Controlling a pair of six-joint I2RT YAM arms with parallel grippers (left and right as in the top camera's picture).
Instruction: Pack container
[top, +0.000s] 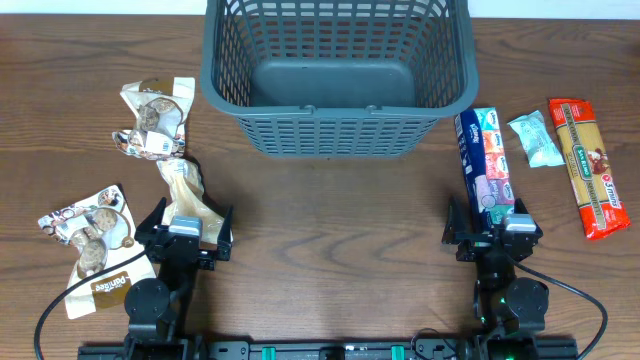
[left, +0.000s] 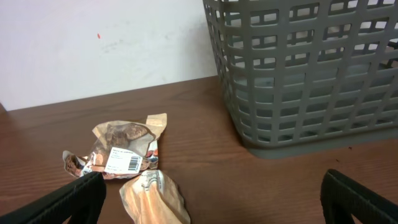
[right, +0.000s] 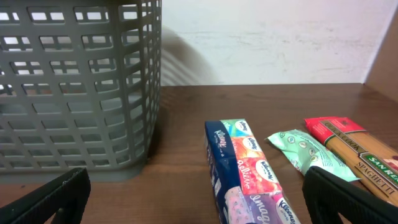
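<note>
- Wide apart stand the left jaws, their fingers (left: 68, 202) at either edge of the wrist view and clamped on nothing. A pale tan packet (left: 155, 200) lies on the tabletop (left: 205, 149) between them, just ahead.
- Likewise the right jaws are spread and empty, with fingers (right: 50, 199) at both sides. A multicoloured tissue pack (right: 245, 174) lies lengthwise between and ahead of them.
- Beyond the tan packet, slightly left of the left jaws' line, sits a crumpled packet with a barcode label (left: 121, 149). One brown-and-white packet lies off to that arm's left side.
- Right of the tissue pack lie a green packet (right: 301, 149) and then a spaghetti packet (right: 351, 146), near one another.
- Well ahead, between the two arms, stands the container (top: 335, 135): ahead-right of the left jaws and ahead-left of the right jaws. Its solid bottom shows bare, so nothing is packed yet.
- The step in hand looks like the very first pick-up. Either arm would need to ease forward and down, close on the item between its jaws, then carry it high over the thick rim. A low carry could catch the lattice wall.
</note>
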